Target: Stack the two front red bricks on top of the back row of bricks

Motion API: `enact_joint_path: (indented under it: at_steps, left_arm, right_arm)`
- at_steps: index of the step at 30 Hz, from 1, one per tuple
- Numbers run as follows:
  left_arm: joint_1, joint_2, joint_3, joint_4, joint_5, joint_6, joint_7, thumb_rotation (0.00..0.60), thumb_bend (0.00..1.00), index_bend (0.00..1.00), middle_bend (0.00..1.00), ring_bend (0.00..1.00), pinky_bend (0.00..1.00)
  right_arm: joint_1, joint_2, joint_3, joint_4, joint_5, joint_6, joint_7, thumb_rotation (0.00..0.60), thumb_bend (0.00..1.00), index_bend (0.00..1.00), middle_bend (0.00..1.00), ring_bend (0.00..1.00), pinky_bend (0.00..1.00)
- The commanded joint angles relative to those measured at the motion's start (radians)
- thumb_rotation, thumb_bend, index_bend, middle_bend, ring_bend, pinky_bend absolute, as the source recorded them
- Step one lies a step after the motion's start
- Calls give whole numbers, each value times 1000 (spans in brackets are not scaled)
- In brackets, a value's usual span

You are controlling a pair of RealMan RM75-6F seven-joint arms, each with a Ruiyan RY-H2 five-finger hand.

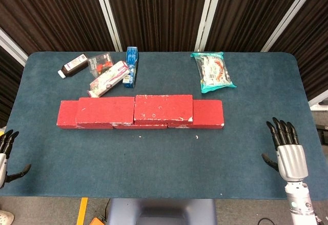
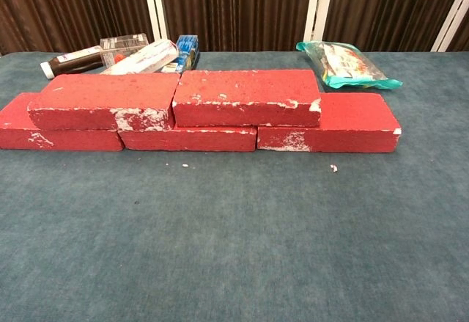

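Bench (image 1: 154,168) blue, carries all. Bottom bricks (image 2: 330,127) in row of three, end to end. Two top bricks (image 2: 245,96) side by side on that row, touching, spanning joints. Right hand (image 1: 288,152) at right bench edge, well apart from bricks, fingers (image 1: 279,130) straight, apart, holding nothing. Left hand (image 1: 6,156) at left frame edge, mostly cut off, fingers apart, nothing held. Snack bag (image 1: 213,71), boxes (image 1: 110,76), bottle (image 1: 73,65) behind bricks.
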Motion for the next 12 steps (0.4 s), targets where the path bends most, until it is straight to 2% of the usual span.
enact_joint_path:
  at_steps: [1,12]
  left_arm:
    - [0,-3,-1,2,0,2,4,600,224,0,0,0,15]
    - [-4,-10,10,2,14,0,43,600,228,0,0,0,15]
  right_arm:
    - [-28,-29,43,36,7,-8,25,600,238,165,109,20,0]
    - [-69,-37,108,54,-18,-49,52,600,238,165,109,20,0]
